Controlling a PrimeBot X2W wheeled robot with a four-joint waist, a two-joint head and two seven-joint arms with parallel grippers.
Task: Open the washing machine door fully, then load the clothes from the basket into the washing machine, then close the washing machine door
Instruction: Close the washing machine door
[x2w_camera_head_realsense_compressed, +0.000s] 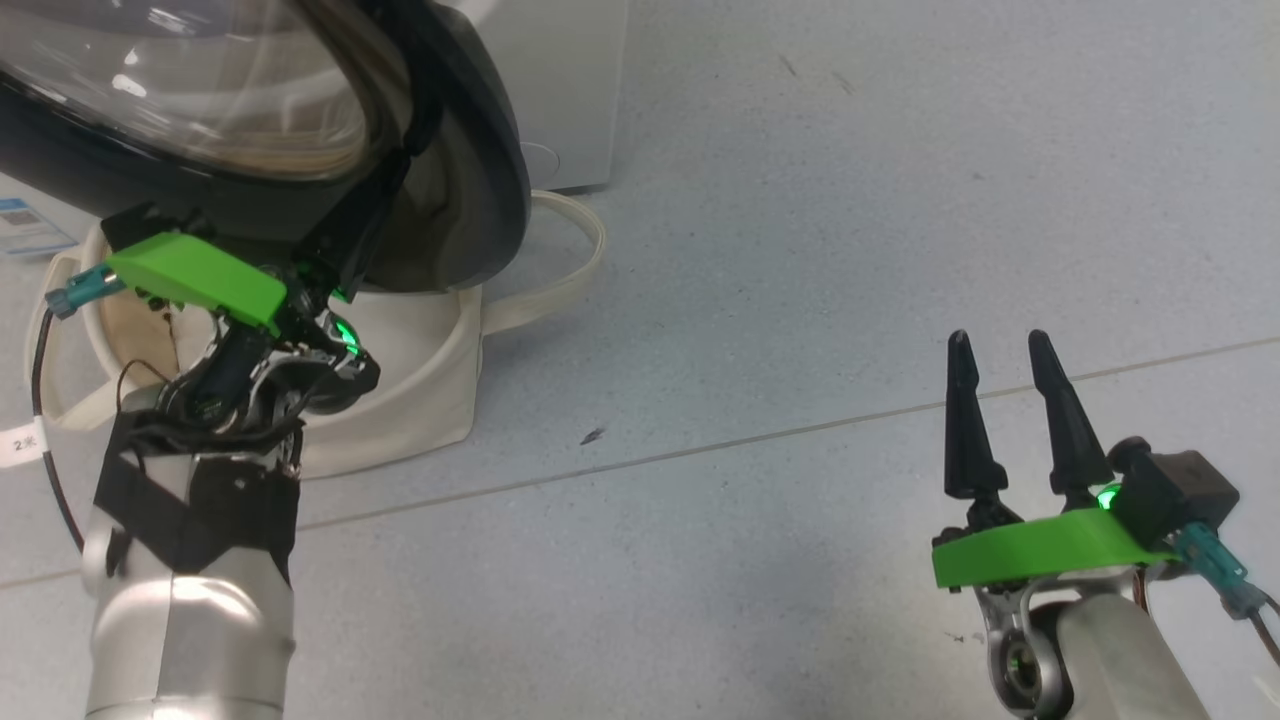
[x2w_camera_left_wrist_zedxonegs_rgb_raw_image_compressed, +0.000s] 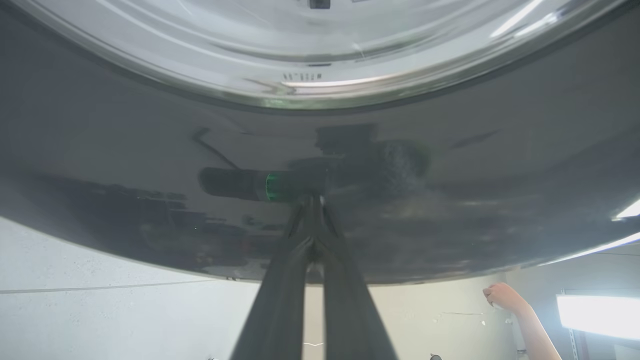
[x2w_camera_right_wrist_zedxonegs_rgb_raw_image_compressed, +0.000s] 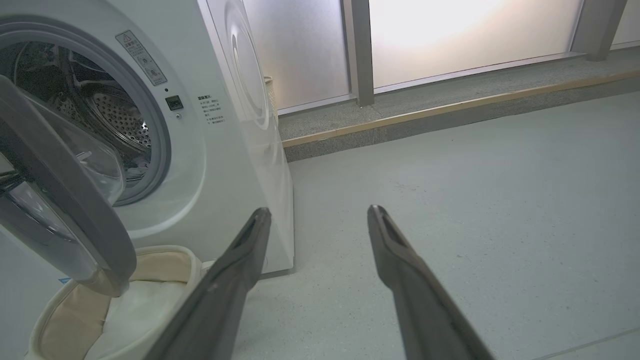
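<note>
Left gripper: fingers clenched together, nothing between them, tips touching the glossy black rim of the washing machine door. The rim lies straight ahead of the tips, along the fingers' own line.

Right gripper: jaws spread wide, empty, over bare floor, well apart from the door. The left arm is clearly the nearer one.

The basket sits on the floor just in front of the washing machine. The door hangs part-open above it and hides part of its inside. What shows of the inside is pale.

The door is round, so there is no long axis to speak of. Its plane stands out at an angle from the machine's front, on the left side of the opening in the right wrist view. The steel drum is exposed behind it.

The clothes: I cannot tell whether they lie in the basket or the drum.

Judgement: the contact is on the door's outer face, so a push along the fingers would swing it toward the opening.

Farther off, a person's hand.

Count: one door, one washer, one basket, two grippers, one hand.
</note>
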